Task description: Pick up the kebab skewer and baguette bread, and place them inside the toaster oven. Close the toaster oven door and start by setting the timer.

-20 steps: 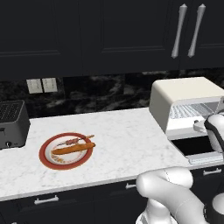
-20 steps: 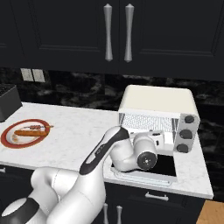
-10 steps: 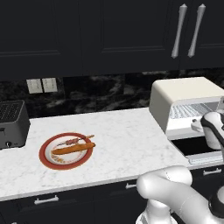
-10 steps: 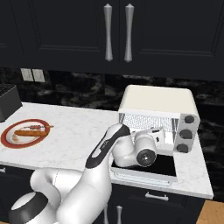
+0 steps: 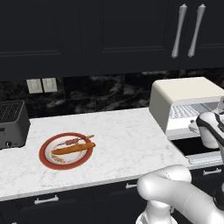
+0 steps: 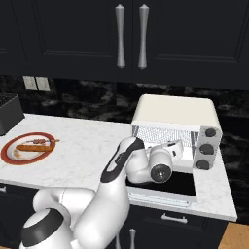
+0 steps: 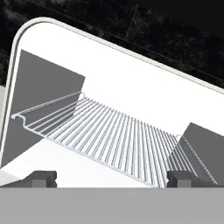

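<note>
Pincer [image 7: 109, 177] hangs with its tips spread wide, holding nothing, right at the toaster oven [image 6: 175, 116] mouth, facing your wire rack [image 7: 113, 140]. Toaster oven door [image 6: 168, 187] lies dropped open. Kebab skewer [image 5: 78, 140] and baguette bread [image 5: 72, 149] rest together on the red-rimmed plate [image 5: 46, 158], well apart on the bench [image 5: 127, 135].

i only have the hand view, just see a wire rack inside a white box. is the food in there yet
Observer: No. The kebab skewer and the baguette bread both lie on a red-rimmed plate, far to the left on the counter.
Operator: is the oven door open or am i past it
Observer: The toaster oven door is folded down flat in front of the toaster oven, and the gripper sits above it at the opening.
Operator: jaws holding anything
Observer: Nothing; the jaws stand open and empty.
</note>
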